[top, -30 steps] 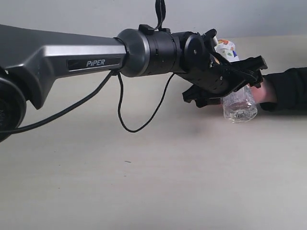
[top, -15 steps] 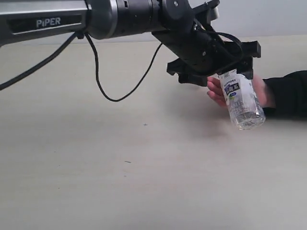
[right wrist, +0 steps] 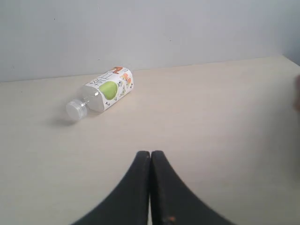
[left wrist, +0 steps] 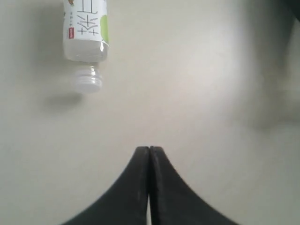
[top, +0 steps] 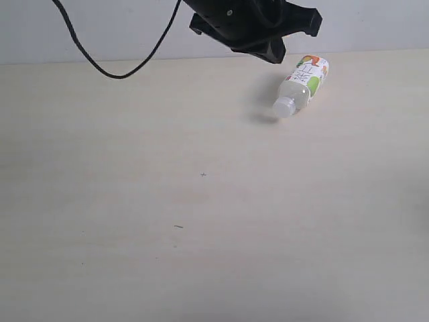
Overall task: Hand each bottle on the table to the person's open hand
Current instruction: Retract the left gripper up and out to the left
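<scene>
One fruit-picture labelled bottle [top: 305, 82] lies on its side on the pale table [top: 201, 221], far right, with its white cap toward the camera. The left wrist view shows this bottle [left wrist: 86, 28] and so does the right wrist view [right wrist: 105, 91]. My left gripper [top: 271, 47] hangs high above the table just left of the bottle; it [left wrist: 149, 149] is shut and holds nothing. The right gripper [right wrist: 150, 153] is also shut and empty, well short of the bottle, and does not show in the exterior view. The other bottles are out of view.
A black cable [top: 120, 67] loops down from the left arm at the back. The grey wall [top: 100, 27] runs behind the table's far edge. A blurred pinkish sliver [right wrist: 297, 98] sits at the right wrist view's border.
The left arm has risen and pulled back to the left. The blue-white labelled bottle and the person's hand are gone from view. The fruit-labelled bottle now lies uncovered.
</scene>
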`<action>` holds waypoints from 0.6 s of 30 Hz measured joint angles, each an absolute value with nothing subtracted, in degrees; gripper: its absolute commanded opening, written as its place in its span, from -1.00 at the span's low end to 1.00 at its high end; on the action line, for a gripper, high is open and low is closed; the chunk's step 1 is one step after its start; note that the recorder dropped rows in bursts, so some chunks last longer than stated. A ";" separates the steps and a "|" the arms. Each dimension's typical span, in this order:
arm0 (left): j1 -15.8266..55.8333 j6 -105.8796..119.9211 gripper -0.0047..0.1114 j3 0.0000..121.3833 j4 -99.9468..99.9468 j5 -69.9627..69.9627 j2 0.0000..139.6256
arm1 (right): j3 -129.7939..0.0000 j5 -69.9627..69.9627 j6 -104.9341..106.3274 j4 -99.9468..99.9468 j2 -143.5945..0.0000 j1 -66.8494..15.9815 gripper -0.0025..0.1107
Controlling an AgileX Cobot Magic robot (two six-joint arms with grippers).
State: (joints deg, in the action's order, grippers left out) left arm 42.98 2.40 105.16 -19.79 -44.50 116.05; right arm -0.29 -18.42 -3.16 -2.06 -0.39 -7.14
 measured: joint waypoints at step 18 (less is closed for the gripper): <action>41.93 12.51 -0.92 73.68 -19.89 -14.78 97.95 | -0.29 -18.42 -3.16 -2.06 -0.39 -7.14 -0.96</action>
State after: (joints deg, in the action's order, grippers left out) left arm 41.93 12.51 73.68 -19.89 -14.78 97.95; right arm -0.29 -18.42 -3.16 -2.06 -0.39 -7.14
